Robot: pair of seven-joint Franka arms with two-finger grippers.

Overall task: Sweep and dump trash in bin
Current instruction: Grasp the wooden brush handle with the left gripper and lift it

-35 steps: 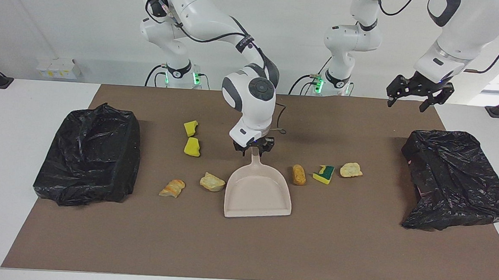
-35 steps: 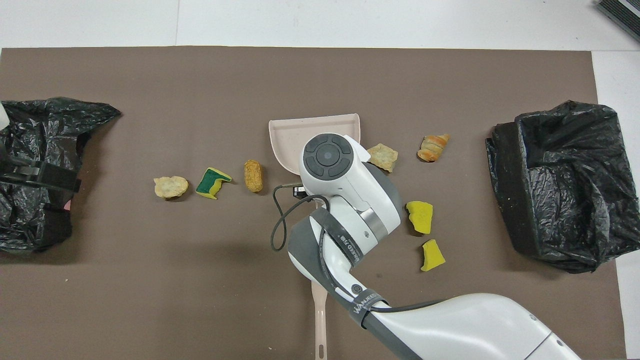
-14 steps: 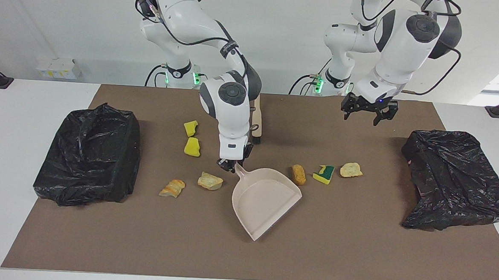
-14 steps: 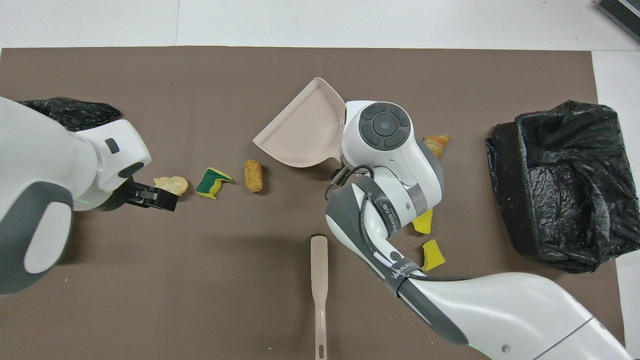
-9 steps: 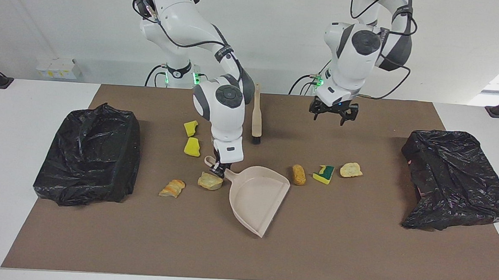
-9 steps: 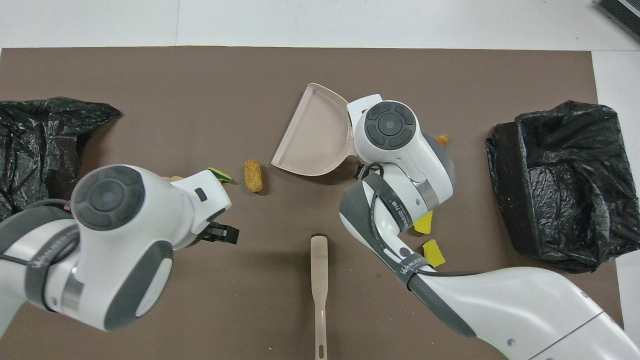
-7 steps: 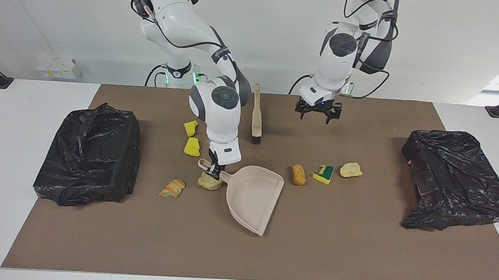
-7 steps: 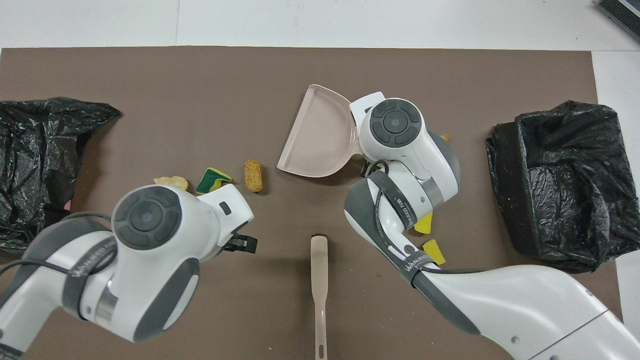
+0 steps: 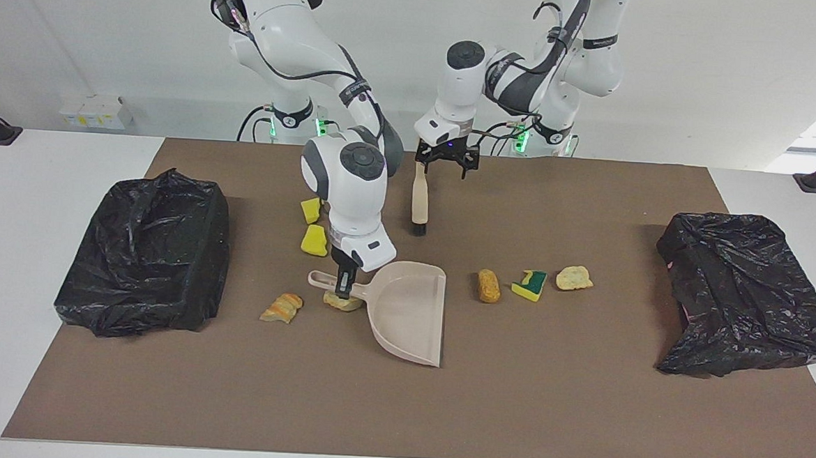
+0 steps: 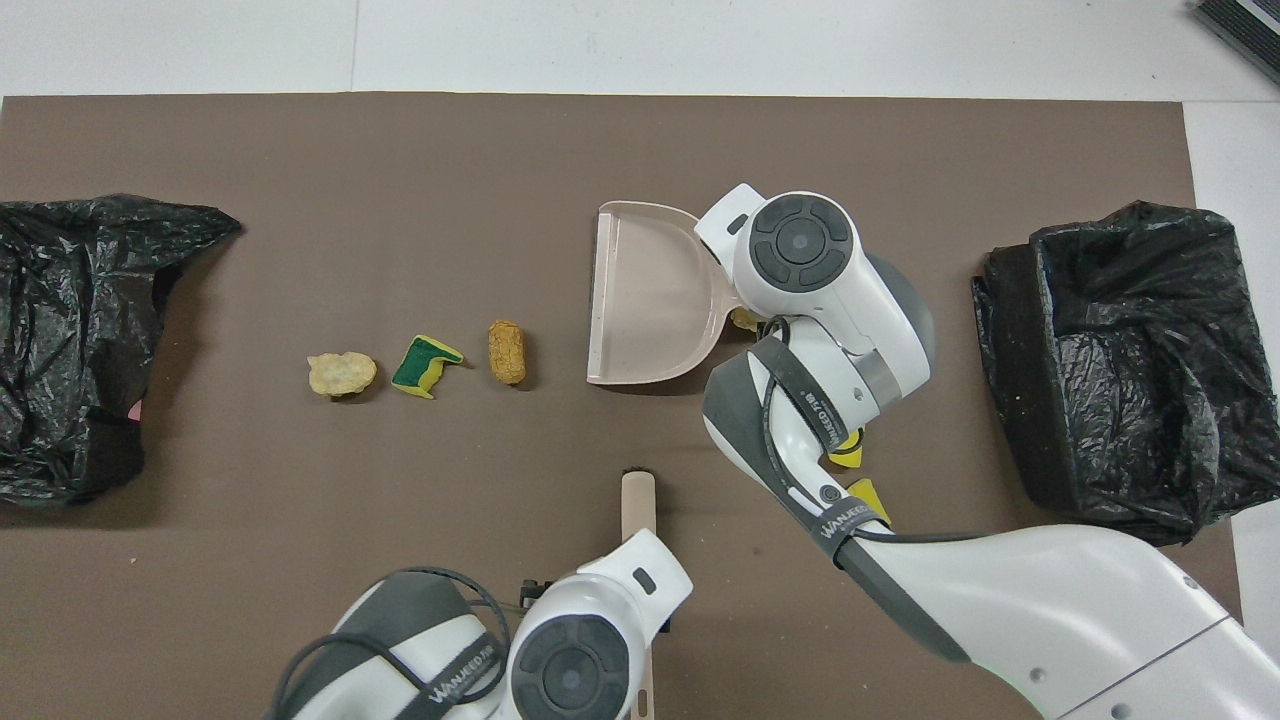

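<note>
Beige dustpan (image 10: 650,295) mid-mat, the right arm's wrist (image 10: 800,245) covering its handle. Three scraps in a row beside it: orange lump (image 10: 507,351), green-faced sponge (image 10: 425,365), tan lump (image 10: 341,373). Brush (image 10: 637,500) nearer the robots. Black bags (image 10: 1120,370) at both ends.

Seven scraps (image 9: 489,285) — two bags (image 9: 143,253).

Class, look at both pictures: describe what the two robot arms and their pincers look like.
Both arms have glossy white rounded shells, grey joints with round grey end caps, and black cables looped outside. A grey band bears lettering. The left pincer and right pincer are black; green lights glow at both bases.
</note>
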